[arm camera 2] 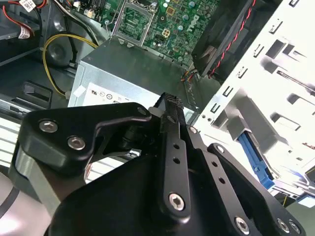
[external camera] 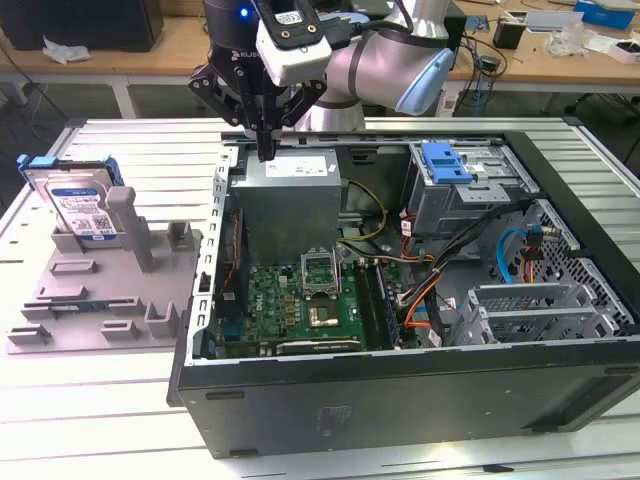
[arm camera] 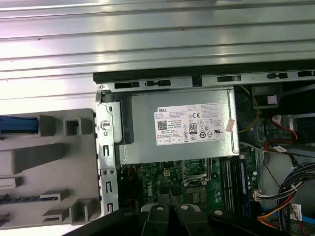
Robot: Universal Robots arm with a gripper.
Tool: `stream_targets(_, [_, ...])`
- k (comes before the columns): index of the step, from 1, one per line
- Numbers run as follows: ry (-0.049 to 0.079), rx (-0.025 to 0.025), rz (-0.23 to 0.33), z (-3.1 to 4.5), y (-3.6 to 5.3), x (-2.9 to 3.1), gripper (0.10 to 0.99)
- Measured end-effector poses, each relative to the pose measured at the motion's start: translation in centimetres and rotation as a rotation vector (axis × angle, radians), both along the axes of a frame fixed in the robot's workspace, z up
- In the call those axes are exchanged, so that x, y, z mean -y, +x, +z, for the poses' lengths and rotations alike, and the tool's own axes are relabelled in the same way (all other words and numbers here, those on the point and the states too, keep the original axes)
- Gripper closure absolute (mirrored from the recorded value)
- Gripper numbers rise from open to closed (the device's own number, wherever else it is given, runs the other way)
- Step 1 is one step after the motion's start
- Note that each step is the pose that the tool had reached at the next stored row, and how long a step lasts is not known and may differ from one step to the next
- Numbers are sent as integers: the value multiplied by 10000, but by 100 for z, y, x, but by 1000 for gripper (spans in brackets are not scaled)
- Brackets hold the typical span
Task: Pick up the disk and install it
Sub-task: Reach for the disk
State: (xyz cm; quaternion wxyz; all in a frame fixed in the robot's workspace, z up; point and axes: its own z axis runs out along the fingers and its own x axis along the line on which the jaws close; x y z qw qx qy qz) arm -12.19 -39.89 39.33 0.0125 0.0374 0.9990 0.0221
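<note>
The disk (external camera: 82, 208) stands upright in a grey fixture (external camera: 100, 300) on the slatted metal table (external camera: 100, 430), at the exterior view's left, outside the open computer case (external camera: 400, 400). We see its label facing the camera and its blue bracket framing it. In the first wrist view the bracket's blue edge (arm camera: 18, 124) shows at the fixture's end.

The gripper (external camera: 265, 150) is well apart from the disk. It hangs over the case's rim, at the corner of the grey metal box (external camera: 290, 200) with the white sticker. We cannot tell whether the tip touches the box.

Its jaws stand closed together, and we see nothing between them.

In front of the box lies the green motherboard (external camera: 300, 300). A blue tab (external camera: 445, 162) sits on the drive cage (external camera: 460, 195), toward the exterior view's right.
</note>
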Motion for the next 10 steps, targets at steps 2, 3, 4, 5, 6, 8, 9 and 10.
stream_targets(2, [0,0,0,0,-1,0,980])
stream_targets(3, [0,1,-1,0,-20,-3,980])
stream_targets(4, [0,0,-1,-1,-119,-24,980])
stream_targets(5, [0,0,-6,-1,-196,-48,980])
stream_targets(6, [-1,0,-7,-1,-233,-59,980])
stream_targets(8, [-1,0,-11,-4,-361,-105,980])
stream_targets(9, [-1,-1,-9,-5,-403,-122,980])
stream_targets(10, [-2,-1,-11,-5,-428,-132,980])
